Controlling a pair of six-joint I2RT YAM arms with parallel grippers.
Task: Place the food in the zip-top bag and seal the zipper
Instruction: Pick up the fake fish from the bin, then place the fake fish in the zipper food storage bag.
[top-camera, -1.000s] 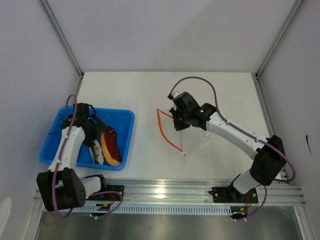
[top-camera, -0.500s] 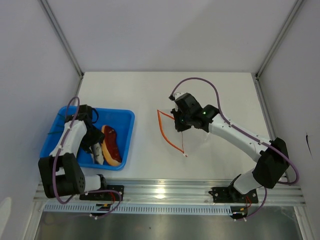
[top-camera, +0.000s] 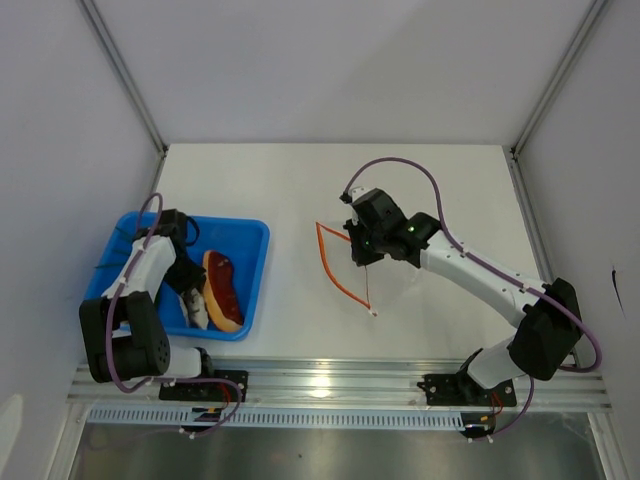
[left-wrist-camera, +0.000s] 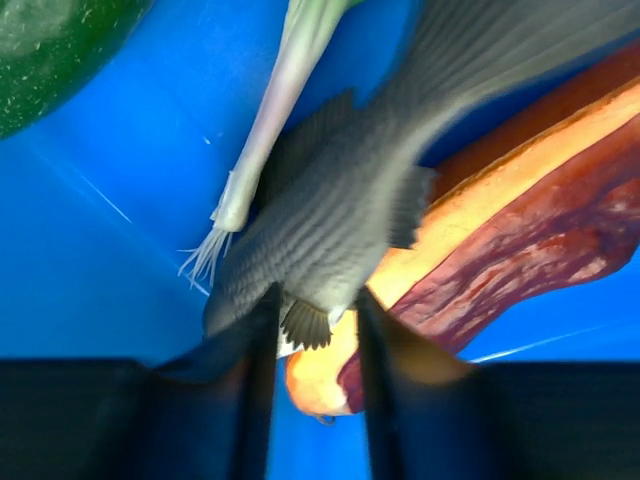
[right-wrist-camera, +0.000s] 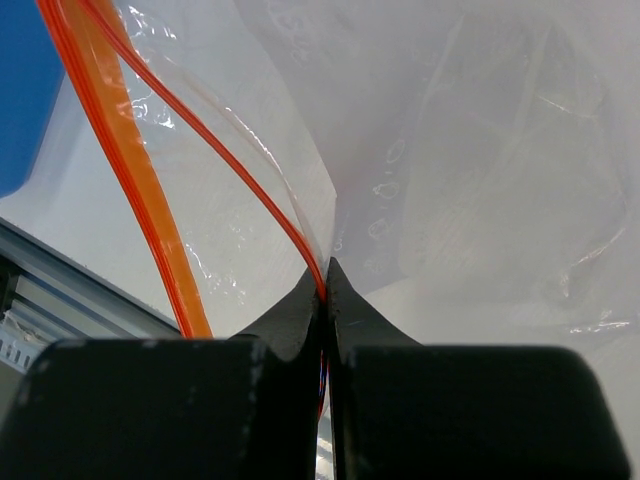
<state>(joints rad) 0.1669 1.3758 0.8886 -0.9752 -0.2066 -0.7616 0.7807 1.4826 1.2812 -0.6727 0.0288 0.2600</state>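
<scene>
In the blue tray (top-camera: 250, 240) lies the food: a dark-red meat slab (top-camera: 222, 290) with an orange-tan rim, a grey toy fish (left-wrist-camera: 330, 210) lying beside it, and a pale stalk (left-wrist-camera: 270, 110) with root threads. My left gripper (left-wrist-camera: 315, 300) reaches down into the tray (left-wrist-camera: 90, 260). Its jaws stand narrow around the fish's belly fin and the slab's (left-wrist-camera: 520, 230) orange end; whether they press on either is unclear. My right gripper (right-wrist-camera: 326, 265) is shut on one lip of the zipper (right-wrist-camera: 290, 225), holding the zip-top bag (top-camera: 395, 275) mouth open toward the tray. The other zipper lip (right-wrist-camera: 130, 160) hangs lower.
A dark-green rounded thing (left-wrist-camera: 40, 50) lies in the tray's corner. The bag (right-wrist-camera: 480, 150) rests on the white table (top-camera: 300, 180) right of the tray. Walls close the table in at the left, back and right, and a metal rail (top-camera: 340, 385) runs along the front.
My left gripper's jaws have narrowed around the fish and slab end, and the wrist has shifted a little inside the tray. The right gripper keeps its hold on the bag lip, barely moved.
</scene>
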